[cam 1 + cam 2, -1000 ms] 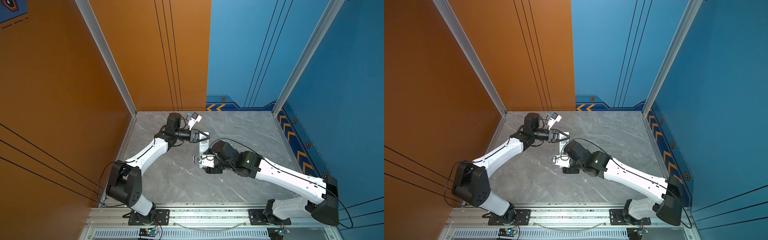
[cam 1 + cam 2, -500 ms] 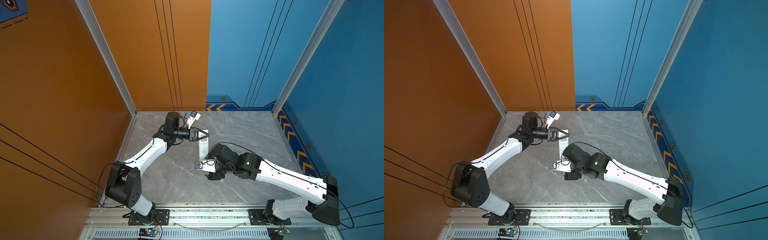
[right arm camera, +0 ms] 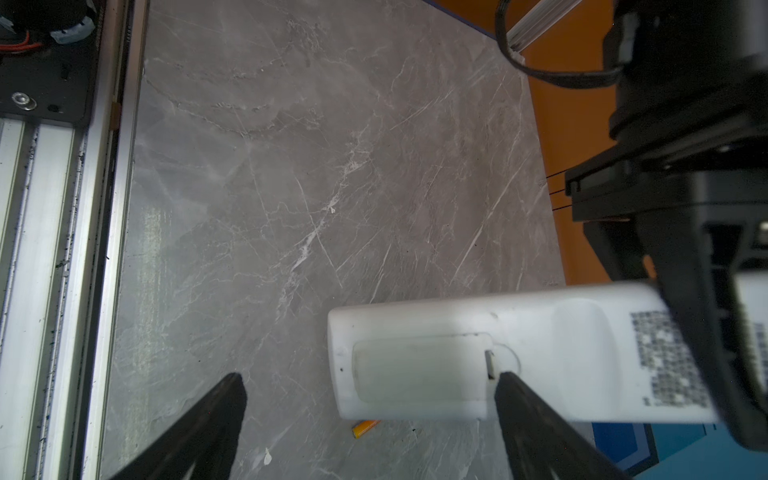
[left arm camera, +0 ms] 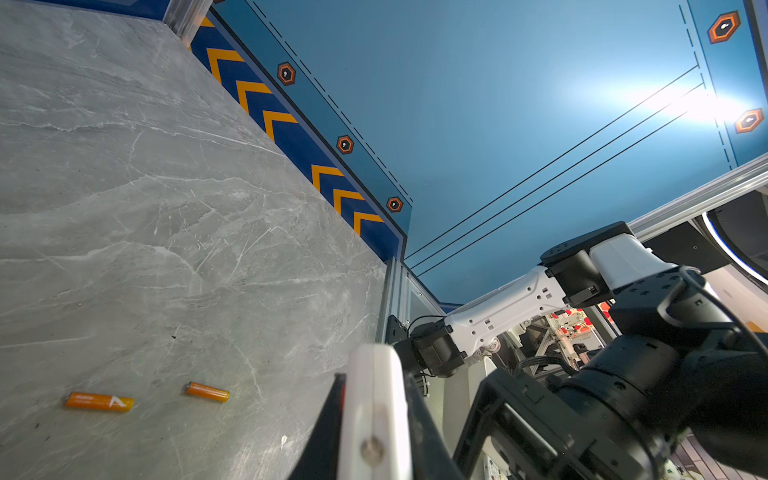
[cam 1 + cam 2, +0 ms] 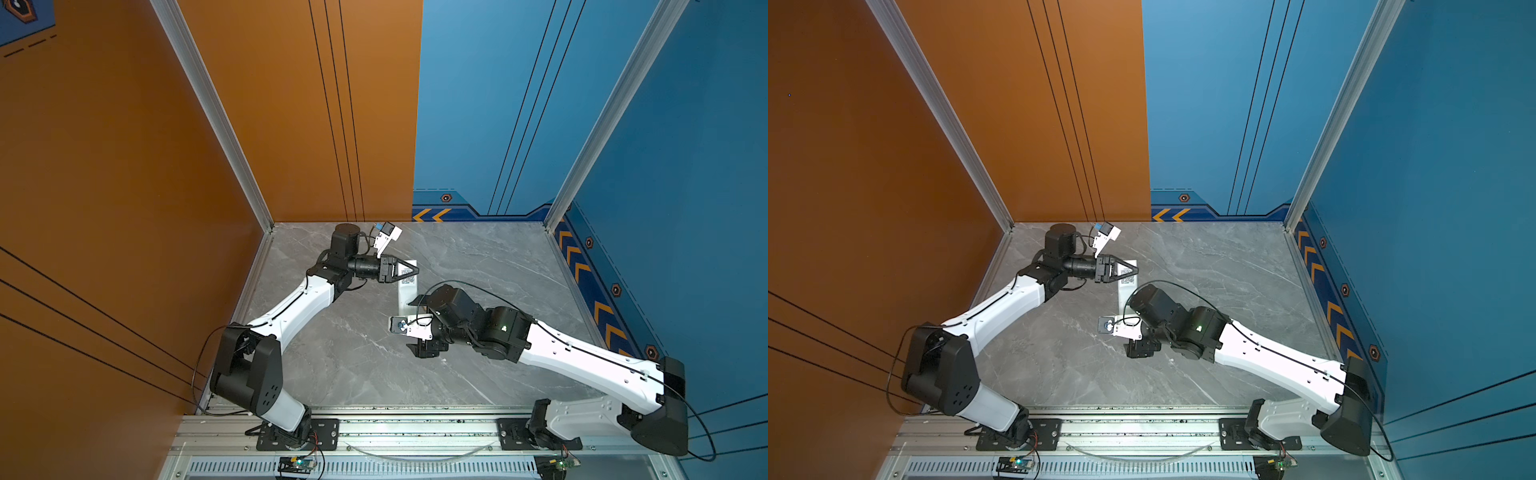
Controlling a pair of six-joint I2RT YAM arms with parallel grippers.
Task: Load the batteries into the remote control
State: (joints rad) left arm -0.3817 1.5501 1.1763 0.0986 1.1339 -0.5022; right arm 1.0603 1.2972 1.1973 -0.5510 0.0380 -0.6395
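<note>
Holding entry one, the remote control (image 3: 540, 357): we have it clamped near its coded-label end by the left gripper (image 5: 409, 271), jaws clenched on its front and back faces, back face turned up toward the right wrist camera. In both top views it runs from that gripper toward the right arm, lifted or resting on the table (image 5: 478, 257), we cannot tell which.

Entry two, the battery cover (image 3: 415, 368): a pale rounded panel, seated flush in the back, its small latch tab (image 3: 490, 365) at the inner end. We judge the compartment unopened.

Entry three, the batteries: two orange cells lying loose on the table in the left wrist view, one (image 4: 99, 402) just beside the other (image 4: 207, 391), apart from each other and well clear of the remote. A sliver of orange (image 3: 365, 428) peeks past the remote's edge in the right wrist view.

Entry four, the right gripper (image 3: 370, 415): jaws spread wide, grasping nothing, one fingertip (image 3: 509, 380) at the latch tab, the other off the remote's end over bare table.

Step in hand, by our judgement: opening the cover, loading not yet begun. Next move calls for a fingertip hooked on the tab and pushed or levered so the panel lifts, while our left grip holds the body steady
</note>
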